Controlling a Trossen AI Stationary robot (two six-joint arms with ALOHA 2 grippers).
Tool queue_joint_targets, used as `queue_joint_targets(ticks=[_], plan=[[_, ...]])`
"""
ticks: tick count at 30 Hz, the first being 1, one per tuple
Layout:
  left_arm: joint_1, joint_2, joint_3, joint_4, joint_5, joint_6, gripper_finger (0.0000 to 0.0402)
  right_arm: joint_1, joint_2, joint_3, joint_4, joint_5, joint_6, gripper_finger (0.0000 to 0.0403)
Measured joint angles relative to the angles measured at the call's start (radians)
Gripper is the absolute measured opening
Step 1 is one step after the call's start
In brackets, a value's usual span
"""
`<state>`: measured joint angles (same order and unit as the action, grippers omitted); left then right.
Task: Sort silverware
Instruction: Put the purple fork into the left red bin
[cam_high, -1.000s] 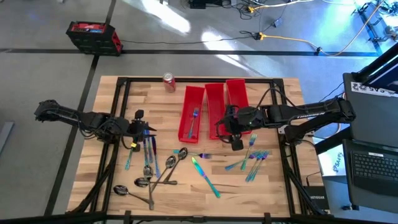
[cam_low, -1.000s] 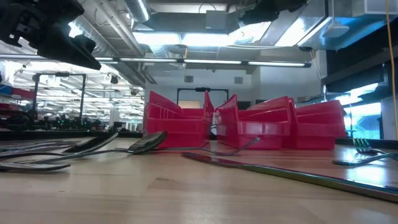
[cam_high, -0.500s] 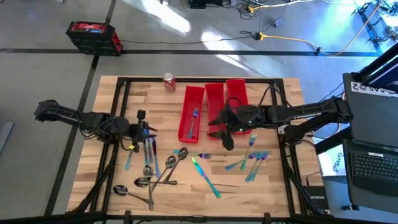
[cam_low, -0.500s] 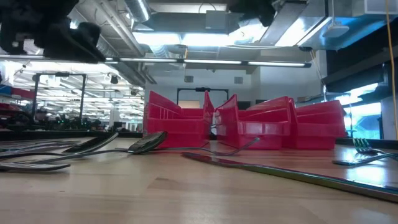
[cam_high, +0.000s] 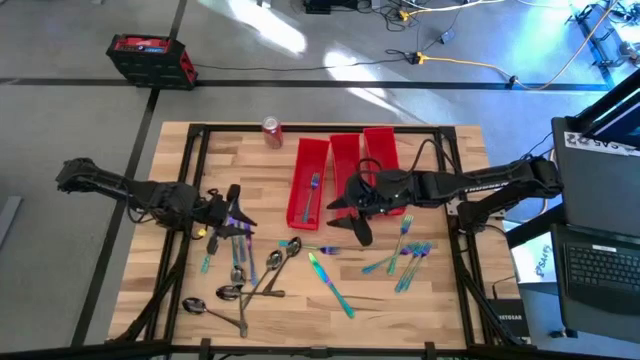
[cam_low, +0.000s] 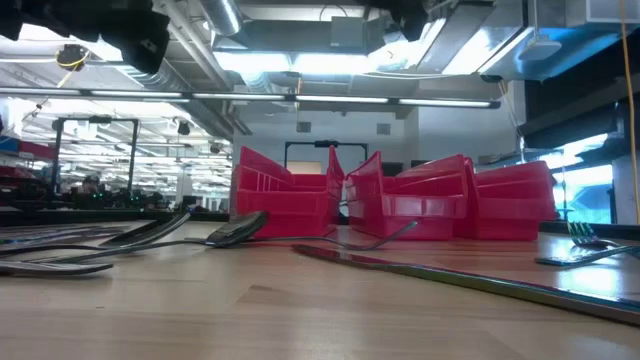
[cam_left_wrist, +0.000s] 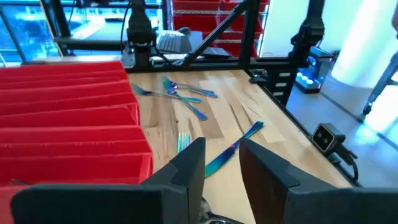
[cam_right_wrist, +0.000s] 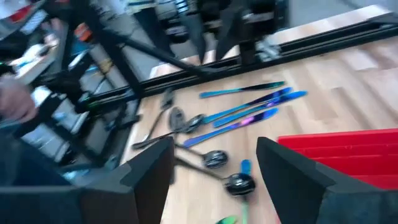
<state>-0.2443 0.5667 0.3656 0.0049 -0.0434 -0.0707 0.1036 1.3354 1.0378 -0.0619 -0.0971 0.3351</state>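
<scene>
Right claw (cam_high: 345, 222) moved left, open and empty, left claw (cam_high: 237, 215) slightly parted, three red bins (cam_high: 345, 160), one can (cam_high: 271, 131)

three long red bins (cam_high: 345, 165) stand side by side on the surface (cam_high: 440, 300), close to its far edge. one red can (cam_high: 271, 131) stands at that far edge too. one teal utensil (cam_high: 312, 192) lies inside the bin at the end nearest the can. two dark arms reach over the surface, each with one gripper: the left gripper (cam_high: 236, 212) and the right gripper (cam_high: 350, 222). about five dark spoons (cam_high: 236, 292) lie in a loose cluster toward the near edge. the iridescent forks and knives (cam_high: 405, 255) overlap too much for a sure count; roughly ten lie loose.
</scene>
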Motion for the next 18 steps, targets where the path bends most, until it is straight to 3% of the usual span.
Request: queue_joint_targets(ticks=[10,18], plan=[[0.0,0.001,0.0,0.15,0.035,-0.005,0.0086,0.004,0.026,-0.001,0.043,-0.129,0.08,0.0216],[-0.089,0.057,0.0,0.258,0.039,-0.027,0.0065,0.154,0.064,-0.001,0.056,-0.148,0.089,0.0179]])
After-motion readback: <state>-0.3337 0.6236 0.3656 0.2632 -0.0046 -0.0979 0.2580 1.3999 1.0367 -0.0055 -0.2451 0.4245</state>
